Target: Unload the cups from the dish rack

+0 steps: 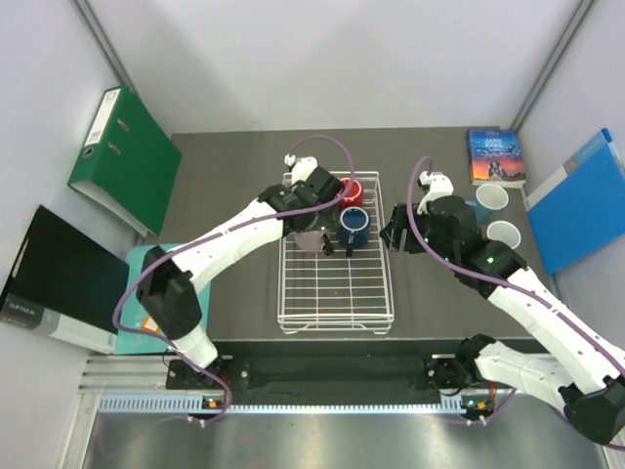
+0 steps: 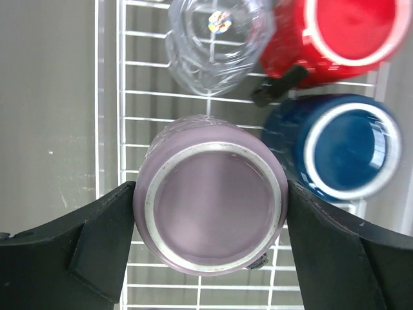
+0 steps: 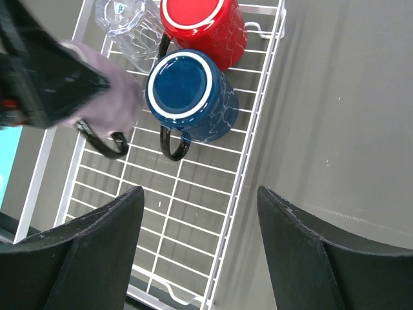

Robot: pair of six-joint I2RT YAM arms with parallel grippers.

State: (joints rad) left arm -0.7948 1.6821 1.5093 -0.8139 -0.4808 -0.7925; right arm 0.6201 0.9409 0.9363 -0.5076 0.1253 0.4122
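Both left fingers [image 2: 97, 245] press opposite sides of the mauve-pink mug [image 2: 213, 206], grasping it over the far half of the white wire dish rack [image 1: 337, 293]. The right fingers [image 3: 84, 258] are spread and empty above the dark surface [image 1: 225, 195], just right of the rack. The rack's far right corner holds the red mug [image 1: 352, 189], with the dark blue mug [image 1: 354, 227] just nearer and the clear glass tumbler [image 2: 216, 45] beside the red one. A light blue cup [image 1: 491, 200] and a pale cup [image 1: 503, 234] stand on the surface further right.
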